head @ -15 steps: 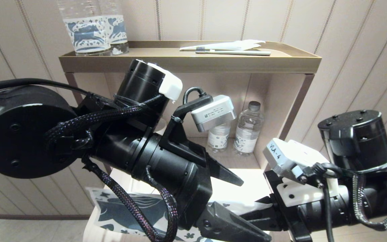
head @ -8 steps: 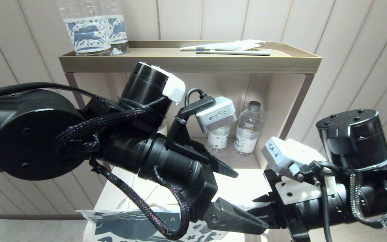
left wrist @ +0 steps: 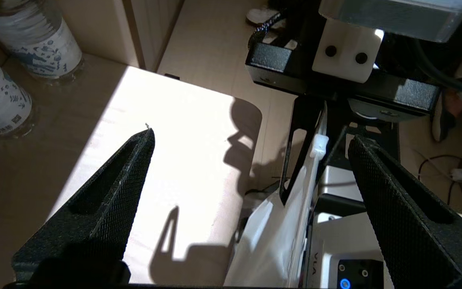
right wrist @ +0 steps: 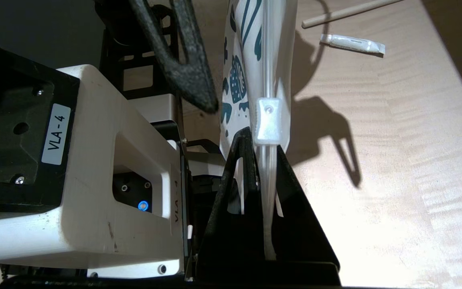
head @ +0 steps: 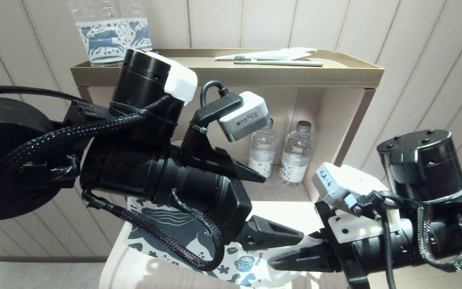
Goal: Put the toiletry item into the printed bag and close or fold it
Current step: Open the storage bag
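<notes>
Head view, left to right. My left gripper [head: 281, 210] sits low in the middle of the scene with its fingers spread wide and nothing between them; one finger points toward the lower shelf, the other lies just above the printed bag [head: 199, 245]. The bag, white with a dark blue whale, flowers and cups, hangs beneath my left arm over the pale table [head: 112, 267]. My right gripper [head: 285, 263] reaches in from the right, its fingers pressed together on the bag's edge.

Right wrist view: my right fingers [right wrist: 291, 188] clamp the zip strip, with the white slider [right wrist: 268, 121] just beyond their tips. On the table past the bag lie a small white tube [right wrist: 352, 43] and a thin wooden stick [right wrist: 345, 13].

Left wrist view: my spread left fingers [left wrist: 110, 200] frame the sunlit table, and the bag stands edge-on near the one closer to my right gripper.

Head view, upper shelf [head: 223, 74]: a toothbrush [head: 279, 62] lies beside a white wrapper [head: 271, 54]; I cannot tell whether it is the toiletry item. Two clear bottles [head: 281, 150] stand on the lower shelf.
</notes>
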Controlling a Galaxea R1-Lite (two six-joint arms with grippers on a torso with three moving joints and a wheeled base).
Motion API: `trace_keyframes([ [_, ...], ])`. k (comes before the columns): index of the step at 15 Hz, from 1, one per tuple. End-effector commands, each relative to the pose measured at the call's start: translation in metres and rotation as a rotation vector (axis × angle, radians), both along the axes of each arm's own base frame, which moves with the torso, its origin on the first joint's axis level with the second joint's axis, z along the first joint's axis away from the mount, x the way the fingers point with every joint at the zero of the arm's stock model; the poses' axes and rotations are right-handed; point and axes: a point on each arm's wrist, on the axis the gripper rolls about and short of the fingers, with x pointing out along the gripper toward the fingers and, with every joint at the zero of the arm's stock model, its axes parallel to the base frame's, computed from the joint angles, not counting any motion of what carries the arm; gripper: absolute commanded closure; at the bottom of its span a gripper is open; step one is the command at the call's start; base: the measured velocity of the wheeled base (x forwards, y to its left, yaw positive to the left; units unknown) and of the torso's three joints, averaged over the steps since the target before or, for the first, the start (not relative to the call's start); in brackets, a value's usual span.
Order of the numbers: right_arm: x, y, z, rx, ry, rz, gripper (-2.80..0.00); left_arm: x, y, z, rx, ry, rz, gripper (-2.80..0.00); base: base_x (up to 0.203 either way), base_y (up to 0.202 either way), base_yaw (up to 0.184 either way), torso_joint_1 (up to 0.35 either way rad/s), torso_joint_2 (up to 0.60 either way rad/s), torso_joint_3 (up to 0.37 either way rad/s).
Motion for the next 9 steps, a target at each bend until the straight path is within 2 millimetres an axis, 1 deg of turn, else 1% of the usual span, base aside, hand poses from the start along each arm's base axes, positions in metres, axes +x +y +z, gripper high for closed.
trace_keyframes([
  [1,0.000,0.000,-0.001,0.000,0.002,0.004,0.00,-0.005,0.006,0.004,0.001,0.001,-0.009,-2.80,0.000,0.000,0.000,0.000,0.00,0.000],
  [3,0.002,-0.001,-0.002,-0.002,0.006,-0.004,0.00,-0.009,0.003,0.002,0.004,0.007,-0.046,-2.80,0.000,0.000,0.000,0.000,0.00,0.000],
  [7,0.005,-0.002,-0.003,-0.005,0.009,-0.011,0.00,-0.010,-0.010,-0.004,0.024,-0.013,-0.089,-2.80,0.000,0.000,0.000,0.000,0.00,0.000],
  [9,0.007,-0.002,-0.003,-0.004,0.011,-0.017,0.00,-0.009,-0.012,-0.006,0.046,-0.033,-0.052,-2.80,0.000,0.000,0.000,0.000,0.00,0.000],
])
